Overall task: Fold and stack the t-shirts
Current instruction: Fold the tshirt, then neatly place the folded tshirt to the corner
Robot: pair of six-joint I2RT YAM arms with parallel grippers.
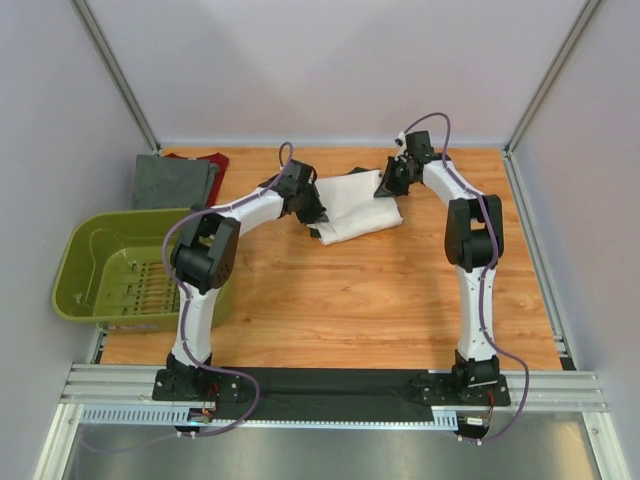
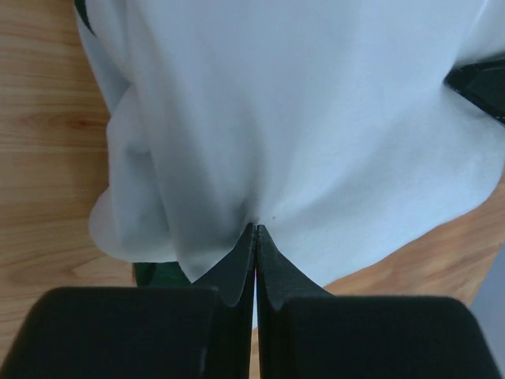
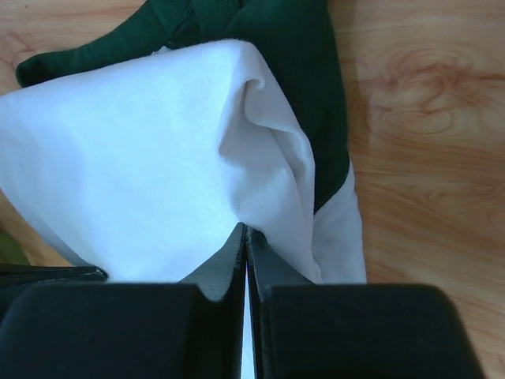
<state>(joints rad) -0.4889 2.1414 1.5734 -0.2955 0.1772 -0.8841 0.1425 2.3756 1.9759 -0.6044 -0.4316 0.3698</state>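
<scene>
Soft matt cloth: white t-shirt. Smooth grained wood: desk. Glossy olive plastic: basket, left of frame. Matt black: left gripper.

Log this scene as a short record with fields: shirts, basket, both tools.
white shirt: crumpled on the table, middle back, dark green part showing
grey shirt: folded, far left corner
red shirt: mostly hidden under the grey shirt
basket: left edge, no shirt seen inside
left tool: shut on the white shirt
right tool: shut on the white shirt
</scene>
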